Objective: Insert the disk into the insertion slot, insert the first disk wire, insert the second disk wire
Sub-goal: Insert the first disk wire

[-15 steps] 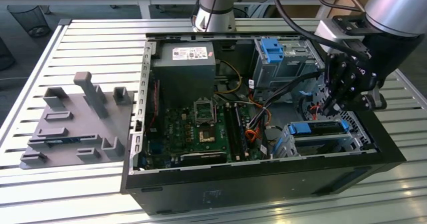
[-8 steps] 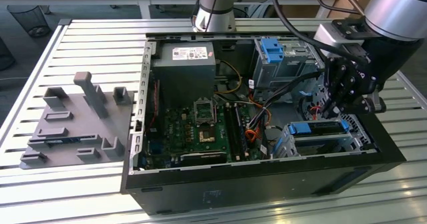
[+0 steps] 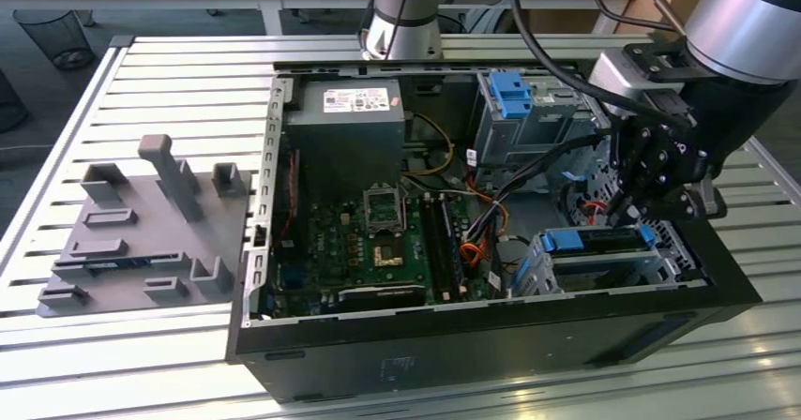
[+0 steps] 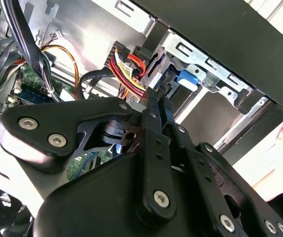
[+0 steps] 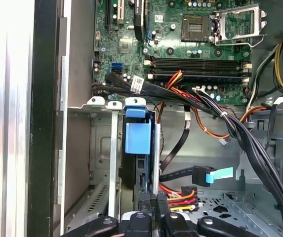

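Where the disk [image 5: 138, 138] sits in the insertion slot [image 3: 536, 270], hand [image 5: 154, 201] close by

disk [image 3: 598, 240] sits in insertion slot [image 3: 536, 275], at the end of the case [image 3: 501, 336] toward the exterior view's right. pincer [image 3: 622, 216] just beside it, inside case.

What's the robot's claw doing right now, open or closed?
Gripper: shut, at the disk's end; whether it holds the red-yellow wires cannot be told.
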Robot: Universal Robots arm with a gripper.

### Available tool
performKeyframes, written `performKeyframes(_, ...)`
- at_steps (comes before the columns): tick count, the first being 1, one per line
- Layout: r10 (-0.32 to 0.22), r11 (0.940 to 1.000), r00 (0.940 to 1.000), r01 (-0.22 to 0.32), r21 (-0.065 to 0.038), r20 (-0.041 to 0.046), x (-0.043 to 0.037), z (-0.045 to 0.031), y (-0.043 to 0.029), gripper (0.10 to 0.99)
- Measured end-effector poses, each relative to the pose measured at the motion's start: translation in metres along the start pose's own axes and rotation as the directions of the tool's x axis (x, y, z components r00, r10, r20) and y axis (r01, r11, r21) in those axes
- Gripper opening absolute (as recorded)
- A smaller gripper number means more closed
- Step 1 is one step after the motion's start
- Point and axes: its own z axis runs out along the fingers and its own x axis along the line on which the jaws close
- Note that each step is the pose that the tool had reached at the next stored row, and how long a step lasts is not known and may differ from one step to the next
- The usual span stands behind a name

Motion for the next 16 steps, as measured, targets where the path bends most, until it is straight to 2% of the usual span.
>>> performKeyframes(3, 0.001, 1.0000, 1.0000, -0.001, 0.003, -0.0002, 0.0000, 0.0008, 0.0002, 0.165)
performKeyframes(16, 0.005, 1.0000, 1.0000, -0.005, 0.003, -0.0002, 0.0048, 0.0020, 0.0006, 0.165)
